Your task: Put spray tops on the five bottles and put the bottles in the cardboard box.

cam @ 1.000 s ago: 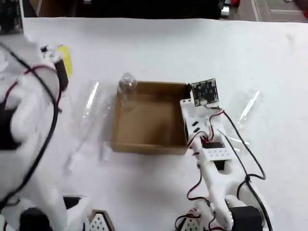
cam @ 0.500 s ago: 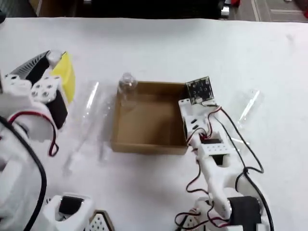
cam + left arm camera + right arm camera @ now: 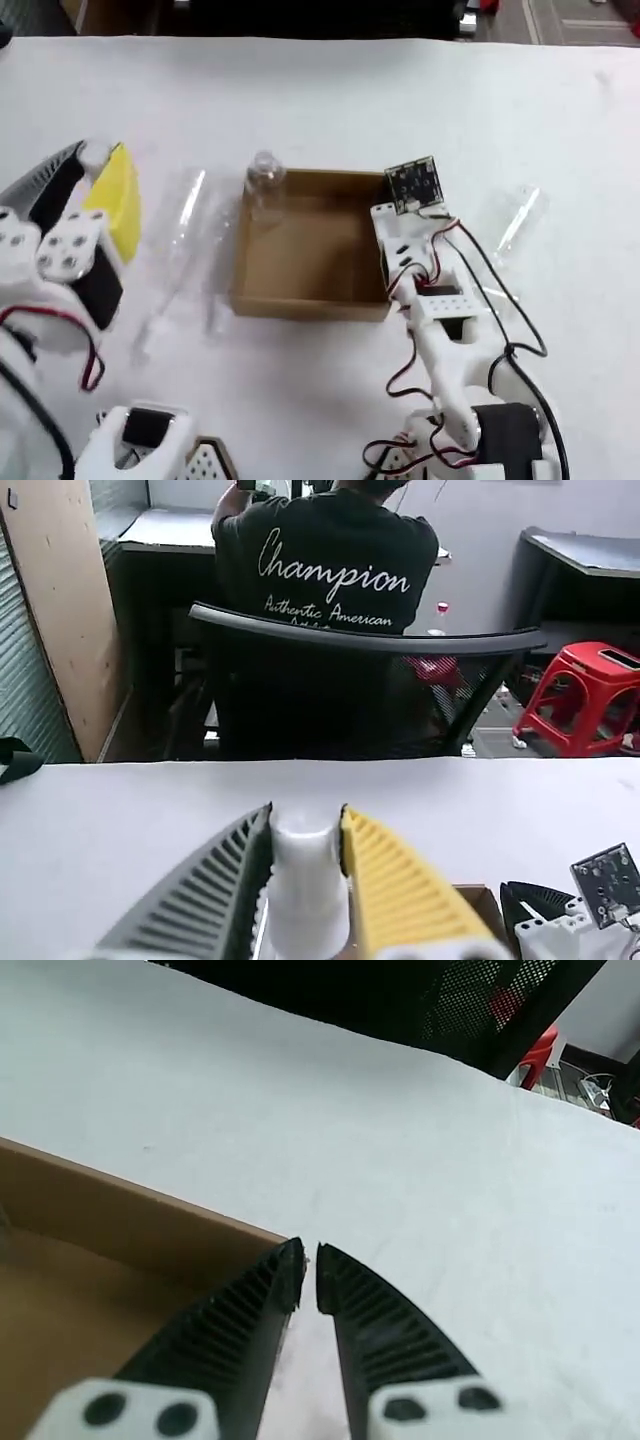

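My left gripper [image 3: 306,816] is clamped on a white spray top [image 3: 305,880], pinched between the grey finger and the yellow one, and it hangs above the table [image 3: 330,90] well to the left of the cardboard box [image 3: 310,300]. My right gripper [image 3: 309,1262] has its jaws drawn almost together with nothing between them, its tips just over the box's right wall near the far corner. One upright bottle [image 3: 264,180] stands at the box's far left corner; whether it is inside or only against the wall I cannot tell. Clear bottles [image 3: 185,225] lie on their sides between my left gripper and the box, and another lying bottle [image 3: 518,222] is to the right of the box. I judge these bottles light, thin-walled and slick: apt to roll, and to buckle if squeezed mid-body. I would take one near the shoulder or neck, where the plastic is stiffest, and hold it upright while the top goes on. The top itself is hard plastic and should bear a firm pinch
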You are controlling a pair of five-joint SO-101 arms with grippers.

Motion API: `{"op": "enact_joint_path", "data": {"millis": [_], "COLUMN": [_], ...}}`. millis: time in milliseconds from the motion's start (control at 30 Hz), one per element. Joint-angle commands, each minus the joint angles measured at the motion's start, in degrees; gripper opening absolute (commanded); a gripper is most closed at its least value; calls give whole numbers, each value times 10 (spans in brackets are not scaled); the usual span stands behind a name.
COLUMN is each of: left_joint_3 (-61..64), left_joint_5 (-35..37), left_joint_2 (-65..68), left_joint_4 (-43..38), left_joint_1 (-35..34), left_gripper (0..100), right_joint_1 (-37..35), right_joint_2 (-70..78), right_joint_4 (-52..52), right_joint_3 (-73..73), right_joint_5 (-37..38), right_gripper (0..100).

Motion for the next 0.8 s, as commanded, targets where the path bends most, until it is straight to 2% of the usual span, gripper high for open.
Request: {"op": "enact_joint_path", "data": {"millis": [0,567,700,767], "left_joint_3": [-18,58,127,179], "left_joint_5": [-5,-5,-12,-47], "left_joint_2": [0,-35,-116,-156], "left_joint_4": [18,11,-27,-71], "left_joint_1": [6,6,6,6], "left_gripper": [23,23,23,23], "right_joint_1": [-1,-3,-3,-3], "right_joint_2": [-4,-3,-3,-3], "right_joint_4": [-12,-12,-12,-12], "right_joint_3": [-25,-25,-25,-25], "right_joint_5": [8,8,8,8], "right_gripper": [16,16,16,16]}}
